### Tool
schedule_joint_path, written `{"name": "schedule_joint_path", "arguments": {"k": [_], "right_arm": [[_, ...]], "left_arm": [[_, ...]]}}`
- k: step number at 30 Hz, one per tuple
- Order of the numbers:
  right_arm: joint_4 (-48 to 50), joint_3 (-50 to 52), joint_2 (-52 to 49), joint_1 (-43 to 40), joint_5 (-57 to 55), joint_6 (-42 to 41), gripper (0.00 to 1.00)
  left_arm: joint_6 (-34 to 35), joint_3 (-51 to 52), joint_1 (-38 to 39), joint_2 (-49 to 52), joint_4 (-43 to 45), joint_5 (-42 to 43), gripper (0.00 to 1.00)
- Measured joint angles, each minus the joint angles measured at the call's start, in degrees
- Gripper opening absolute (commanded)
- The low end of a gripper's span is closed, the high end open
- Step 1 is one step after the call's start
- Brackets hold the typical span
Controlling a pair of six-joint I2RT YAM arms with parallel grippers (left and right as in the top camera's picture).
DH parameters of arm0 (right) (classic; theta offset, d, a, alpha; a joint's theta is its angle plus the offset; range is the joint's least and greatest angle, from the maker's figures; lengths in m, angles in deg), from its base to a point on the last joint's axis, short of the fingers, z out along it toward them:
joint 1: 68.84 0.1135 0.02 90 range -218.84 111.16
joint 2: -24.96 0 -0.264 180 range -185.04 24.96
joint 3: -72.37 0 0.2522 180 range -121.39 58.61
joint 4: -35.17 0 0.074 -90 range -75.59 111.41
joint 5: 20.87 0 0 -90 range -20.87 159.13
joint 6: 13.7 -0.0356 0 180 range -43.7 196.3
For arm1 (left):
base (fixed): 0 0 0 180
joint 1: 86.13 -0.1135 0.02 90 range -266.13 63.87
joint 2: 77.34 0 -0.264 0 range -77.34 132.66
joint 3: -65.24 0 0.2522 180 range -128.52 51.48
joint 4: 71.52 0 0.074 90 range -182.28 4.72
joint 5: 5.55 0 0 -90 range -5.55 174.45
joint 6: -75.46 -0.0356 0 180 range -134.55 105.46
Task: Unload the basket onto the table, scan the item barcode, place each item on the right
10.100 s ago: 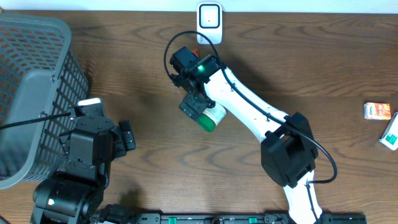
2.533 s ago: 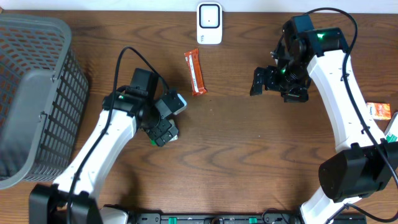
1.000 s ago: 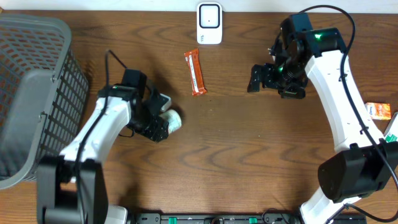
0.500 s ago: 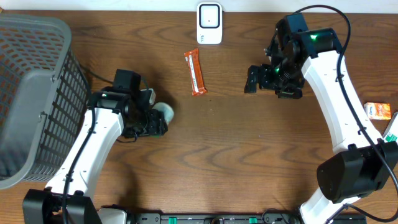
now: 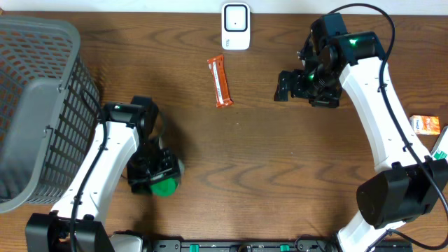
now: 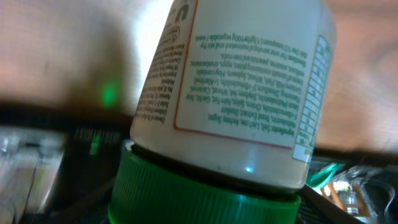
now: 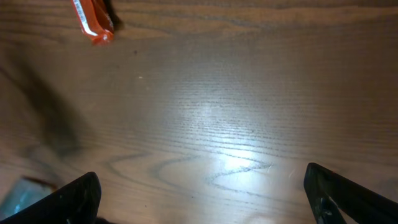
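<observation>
Left end effector point(image 5: 162, 180), pinching the green-capped bottle point(image 5: 166, 187), is now lower, at 7 o'clock, farther from the 12 o'clock scanner point(image 5: 236, 26), so that scan looks done; right end effector point(image 5: 288, 85) stands spread, empty.

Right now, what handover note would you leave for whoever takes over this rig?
Left gripper: shut on the white plastic bottle with a green cap, near the front edge, right of the grey mesh basket.
Right gripper: open, empty, held above the wooden table.
White scanner unit stands at the back edge; the orange snack bar lies in front of it.
Done: bottle in hand; whether it was scanned is not visible.
Left: the orange bar and the small orange box at the right edge.
</observation>
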Motion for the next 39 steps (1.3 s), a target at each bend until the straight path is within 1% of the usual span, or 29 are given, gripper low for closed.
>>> {"name": "schedule_joint_path", "arguments": {"k": [4,10,13,16,19,23,30,34,39], "right_arm": [[0.1,0.0,0.0,0.0,0.0,0.1,0.99],[0.1,0.0,0.0,0.0,0.0,0.1,0.99],[0.3,0.0,0.0,0.0,0.0,0.1,0.99],[0.3,0.0,0.0,0.0,0.0,0.1,0.99],[0.6,0.0,0.0,0.0,0.0,0.1,0.99],[1.0,0.0,0.0,0.0,0.0,0.1,0.99],[1.1,0.0,0.0,0.0,0.0,0.1,0.99],[1.1,0.0,0.0,0.0,0.0,0.1,0.99],[1.1,0.0,0.0,0.0,0.0,0.1,0.99]], "left_arm": [[-0.2,0.0,0.0,0.0,-4.2,0.0,0.52],[-0.5,0.0,0.0,1.0,-3.5,0.9,0.52],[-1.4,0.0,0.0,4.4,-1.4,1.7,0.52],[-2.9,0.0,0.0,9.9,0.7,3.8,0.52],[-4.2,-0.2,0.4,14.1,1.4,5.1,0.52],[-5.1,-2.8,2.0,16.3,2.2,5.9,0.55],[-5.3,-10.6,3.5,17.8,4.5,6.5,0.56],[-5.1,-14.1,3.5,21.0,4.7,6.8,0.56],[-5.1,-15.2,3.5,25.7,3.6,6.9,0.56]]}}
